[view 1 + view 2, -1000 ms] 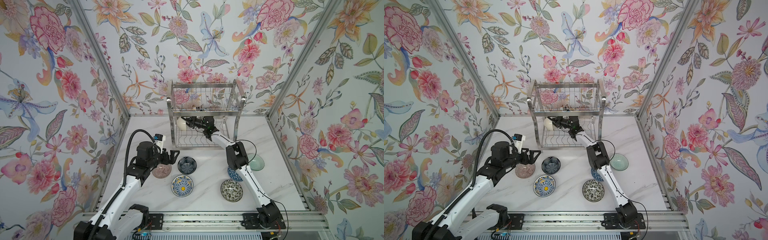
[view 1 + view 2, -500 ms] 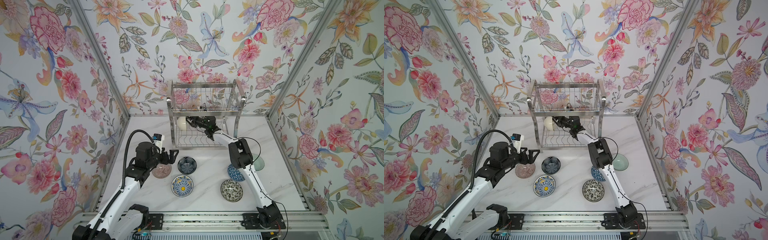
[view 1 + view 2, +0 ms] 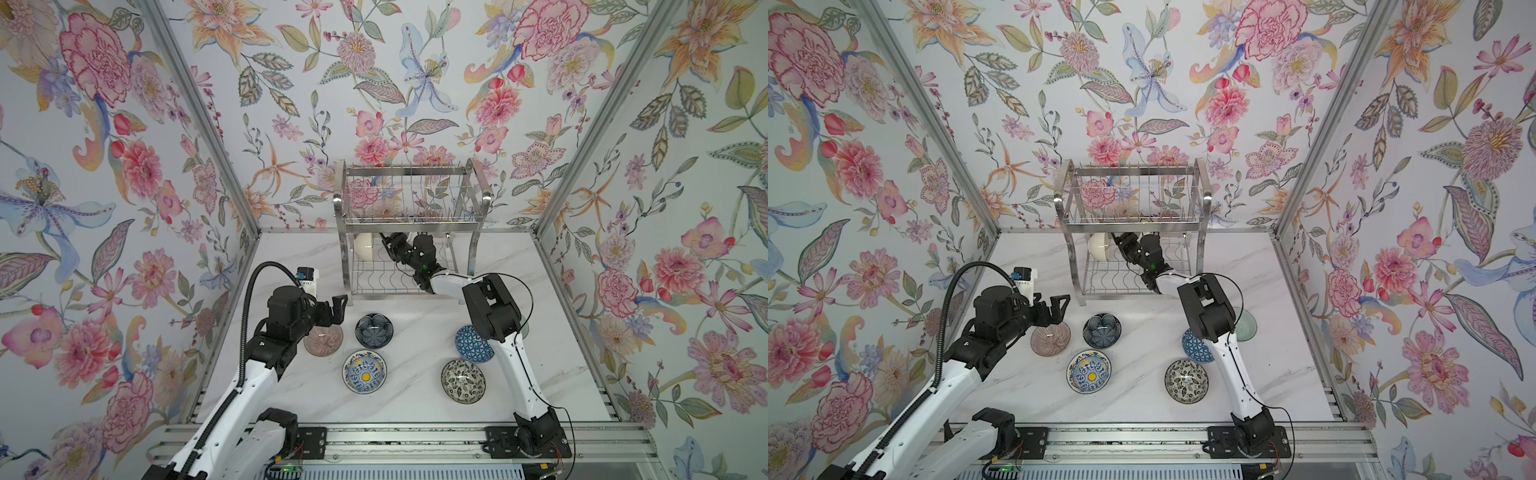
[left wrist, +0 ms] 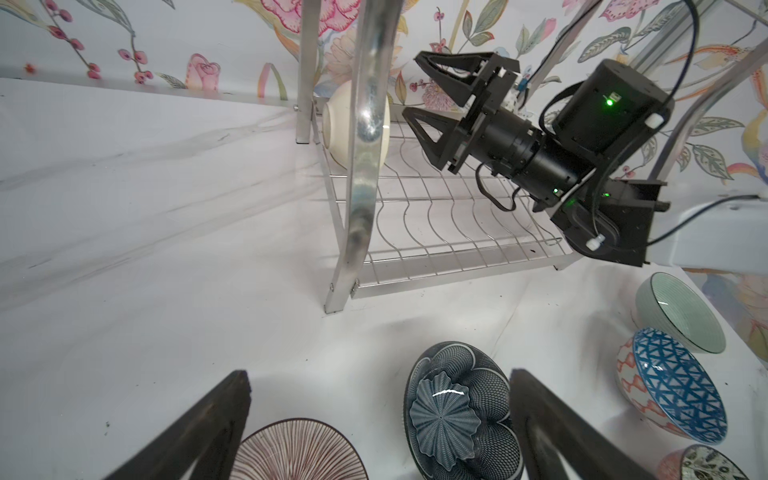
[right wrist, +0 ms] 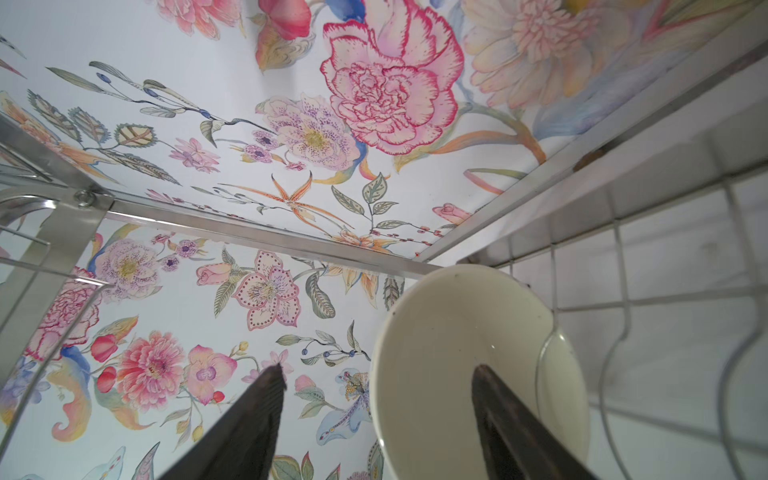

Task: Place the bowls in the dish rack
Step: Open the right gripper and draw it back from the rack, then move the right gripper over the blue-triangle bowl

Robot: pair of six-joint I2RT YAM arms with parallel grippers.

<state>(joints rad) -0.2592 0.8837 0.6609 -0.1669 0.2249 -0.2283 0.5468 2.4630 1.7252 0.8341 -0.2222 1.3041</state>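
Both top views were filled at the back by the dish rack (image 3: 411, 226), on whose lower shelf the cream bowl (image 3: 365, 246) was stood on edge; six more bowls (image 3: 364, 371) were spread on the table (image 3: 415, 407) in front. Left wrist view: the left gripper (image 4: 378, 374) was spread wide and empty above the mauve ribbed bowl (image 4: 299, 449) and navy bowl (image 4: 453, 415). Right wrist view: the right gripper (image 5: 376, 368) was parted, nothing gripped, the cream bowl just beside one finger (image 5: 503, 424)
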